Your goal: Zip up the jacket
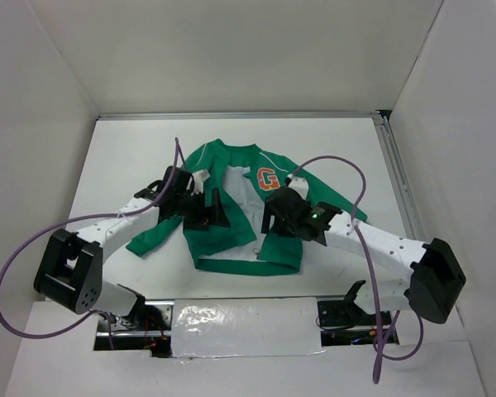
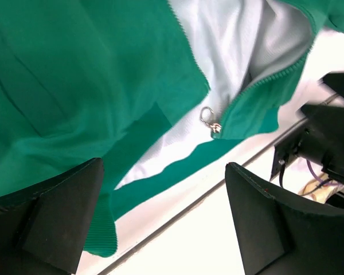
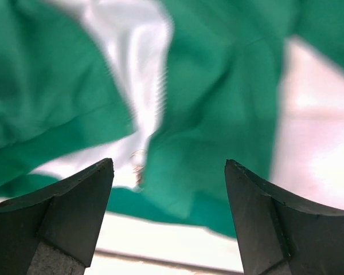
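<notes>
The green jacket (image 1: 231, 240) lies flat on the white table, its front parted so the white lining shows, with an orange "G" patch (image 1: 269, 179) on the chest. My left gripper (image 1: 213, 211) hovers open over the jacket's left front panel. My right gripper (image 1: 270, 219) hovers open over the right panel, below the patch. In the left wrist view the metal zipper pull (image 2: 209, 120) sits near the hem, beyond the open left gripper (image 2: 164, 166). The right wrist view is blurred; the zipper pull (image 3: 139, 166) lies just inside the left finger of the open right gripper (image 3: 169, 163). Neither holds anything.
White walls enclose the table on three sides. A metal rail (image 1: 397, 178) runs along the right edge. Purple cables (image 1: 178, 161) loop above both arms. A strip of silver tape (image 1: 244, 318) lies at the near edge between the arm bases.
</notes>
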